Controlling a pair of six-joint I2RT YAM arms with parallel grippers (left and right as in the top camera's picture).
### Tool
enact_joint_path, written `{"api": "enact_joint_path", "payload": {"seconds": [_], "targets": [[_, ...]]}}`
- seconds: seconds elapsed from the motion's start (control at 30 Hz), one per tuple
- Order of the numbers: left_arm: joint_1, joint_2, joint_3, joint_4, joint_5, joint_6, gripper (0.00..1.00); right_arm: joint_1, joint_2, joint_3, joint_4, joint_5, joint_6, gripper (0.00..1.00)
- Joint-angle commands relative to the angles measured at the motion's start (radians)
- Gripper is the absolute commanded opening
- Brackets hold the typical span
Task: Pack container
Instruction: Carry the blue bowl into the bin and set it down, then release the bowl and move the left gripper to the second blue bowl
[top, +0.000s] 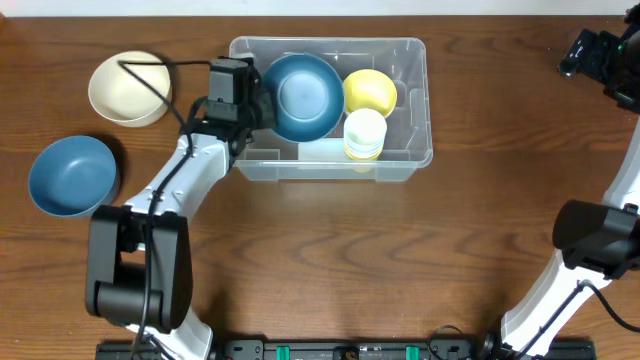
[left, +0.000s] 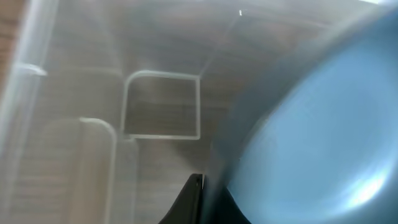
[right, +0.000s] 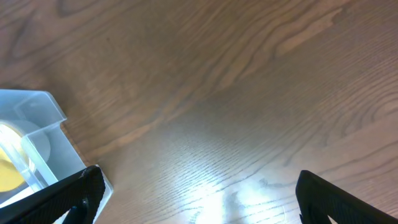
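Near the desk's left edge you have a spare blue bowl and a cream bowl. Your left gripper pinches the left rim of a second blue bowl, fingers pressed together. It is inside the container at the far middle of the desk, beside a yellow bowl and stacked cups. Only the left wrist view shows a fingertip against that rim. Your right gripper hangs spread wide and empty near the far right corner.

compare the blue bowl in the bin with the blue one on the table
Place: the binned blue bowl sits inside the clear container beside a yellow bowl; the tabletop blue bowl lies outside it on bare wood.
Contact: the left gripper is shut on the binned blue bowl's rim; nothing touches the tabletop blue bowl.
Shared: both are blue, round and open side up.
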Motion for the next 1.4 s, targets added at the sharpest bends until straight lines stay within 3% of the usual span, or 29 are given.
{"api": "enact_joint_path", "payload": {"seconds": [0.0, 0.1, 0.2, 0.5, 1.07, 1.23, 1.37], "targets": [[0.003, 0.035, 0.012, 0.005, -0.005, 0.003, 0.07, -0.003, -0.016, 0.011, 0.000, 0.003, 0.006, 0.99], [0.003, 0.035, 0.012, 0.017, -0.008, 0.003, 0.17, -0.003, -0.016, 0.011, 0.000, 0.003, 0.006, 0.99], [0.003, 0.035, 0.012, 0.031, -0.008, 0.003, 0.35, -0.003, -0.016, 0.011, 0.000, 0.003, 0.006, 0.99], [0.003, 0.023, 0.015, 0.063, -0.007, -0.020, 0.52, -0.003, -0.016, 0.011, 0.000, 0.003, 0.006, 0.99], [0.021, -0.236, 0.100, -0.025, 0.075, -0.064, 0.52, -0.003, -0.016, 0.011, 0.000, 0.003, 0.006, 0.99], [0.137, -0.314, 0.100, -0.102, 0.034, -0.068, 0.56, -0.003, -0.016, 0.011, 0.000, 0.003, 0.006, 0.99], [0.269, -0.332, 0.100, -0.287, -0.107, -0.069, 0.61, -0.003, -0.016, 0.011, 0.000, 0.003, 0.006, 0.99]]}}
